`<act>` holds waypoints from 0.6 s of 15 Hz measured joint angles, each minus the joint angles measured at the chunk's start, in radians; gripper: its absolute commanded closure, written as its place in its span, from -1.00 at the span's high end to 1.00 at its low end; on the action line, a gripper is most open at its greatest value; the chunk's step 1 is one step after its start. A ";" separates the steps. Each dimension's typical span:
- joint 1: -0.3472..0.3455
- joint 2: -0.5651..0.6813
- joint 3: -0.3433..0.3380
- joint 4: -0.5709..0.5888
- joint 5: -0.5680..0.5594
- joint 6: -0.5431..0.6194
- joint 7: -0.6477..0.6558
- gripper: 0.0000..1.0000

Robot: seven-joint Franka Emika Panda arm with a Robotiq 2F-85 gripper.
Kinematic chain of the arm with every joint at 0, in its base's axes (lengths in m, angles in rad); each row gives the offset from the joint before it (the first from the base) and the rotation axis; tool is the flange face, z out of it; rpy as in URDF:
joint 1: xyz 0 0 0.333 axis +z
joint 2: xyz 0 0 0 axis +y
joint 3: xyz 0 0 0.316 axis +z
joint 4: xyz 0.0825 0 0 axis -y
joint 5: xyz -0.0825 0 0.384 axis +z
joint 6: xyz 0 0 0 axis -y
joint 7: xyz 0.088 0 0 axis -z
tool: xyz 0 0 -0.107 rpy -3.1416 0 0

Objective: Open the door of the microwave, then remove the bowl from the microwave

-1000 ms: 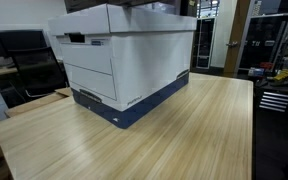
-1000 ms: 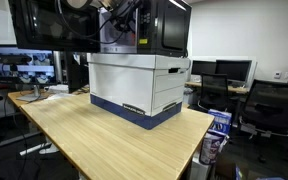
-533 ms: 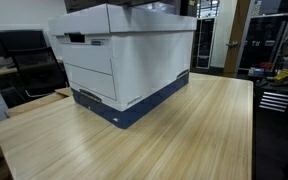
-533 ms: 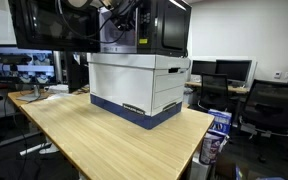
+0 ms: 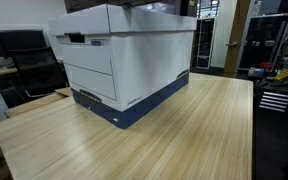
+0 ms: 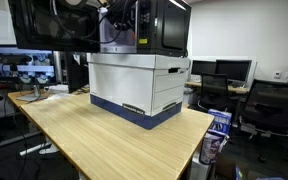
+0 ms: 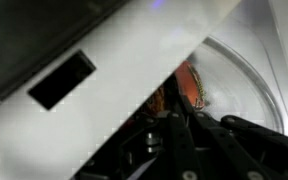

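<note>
The orange bowl [image 7: 191, 88] sits mid-frame on the turntable [image 7: 252, 85]. My claw [image 7: 181, 113] is clamped tight on its rim (lower centre).

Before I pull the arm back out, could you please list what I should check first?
1. Door of the microwave swung open: ok.
2. Hand shut on the bowl rim: ok, judging by the wrist view.
3. Bowl lifted off the glass turntable: cannot tell.
4. Way out past the door free: cannot tell.
5. White box under the microwave flat on the table: ok.
</note>
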 measured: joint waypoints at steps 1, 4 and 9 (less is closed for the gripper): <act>-0.028 -0.013 0.025 -0.015 -0.024 0.000 0.027 -0.91; -0.140 -0.089 0.127 -0.094 -0.100 -0.002 0.114 -0.91; -0.281 -0.214 0.266 -0.218 -0.147 -0.036 0.184 -0.91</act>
